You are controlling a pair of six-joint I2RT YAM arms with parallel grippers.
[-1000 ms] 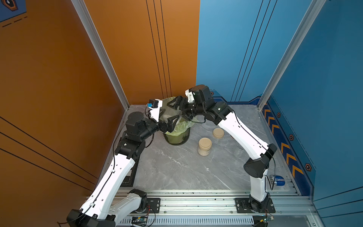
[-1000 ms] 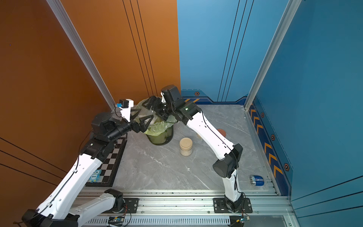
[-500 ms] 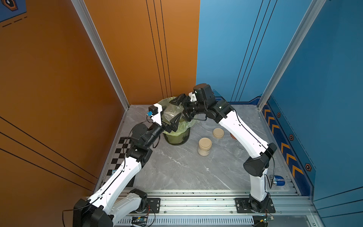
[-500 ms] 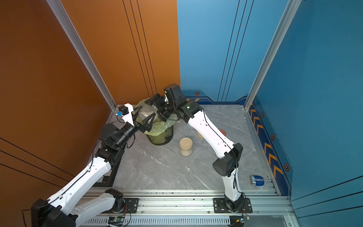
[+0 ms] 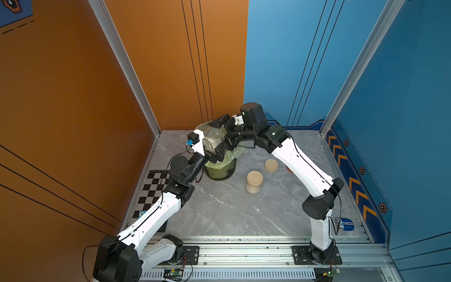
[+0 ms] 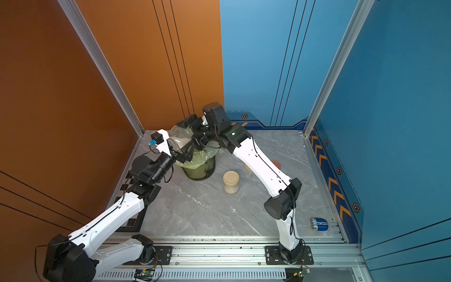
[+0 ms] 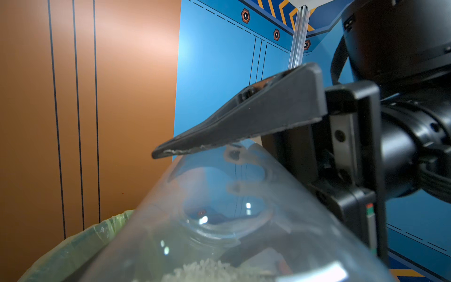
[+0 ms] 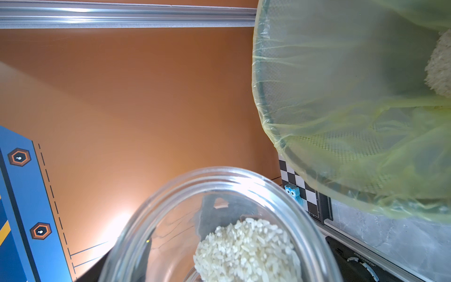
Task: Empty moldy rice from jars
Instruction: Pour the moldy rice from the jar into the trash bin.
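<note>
No words or numbers are legible. Tiny white print on a black part, ahead of the right gripper's jaws, is inverted and unreadable. Orange chevrons and hexagon badges mark the blue wall band, well apart from those jaws.

**Orange and blue booth over a grey counter**

Smooth orange wall panels scored with thin black lines stand on one side, and glossy blue wall panels on the other. They meet at the back. Ribbed aluminium corner posts rise from the grey marbled stone-look counter. A dark blue skirting band with orange chevrons runs along the foot of the blue side wall. A black-and-white checkerboard mat lies by the orange wall. A slotted aluminium rail spans the front. Soft light leaves a pale sheen on the orange.
</note>
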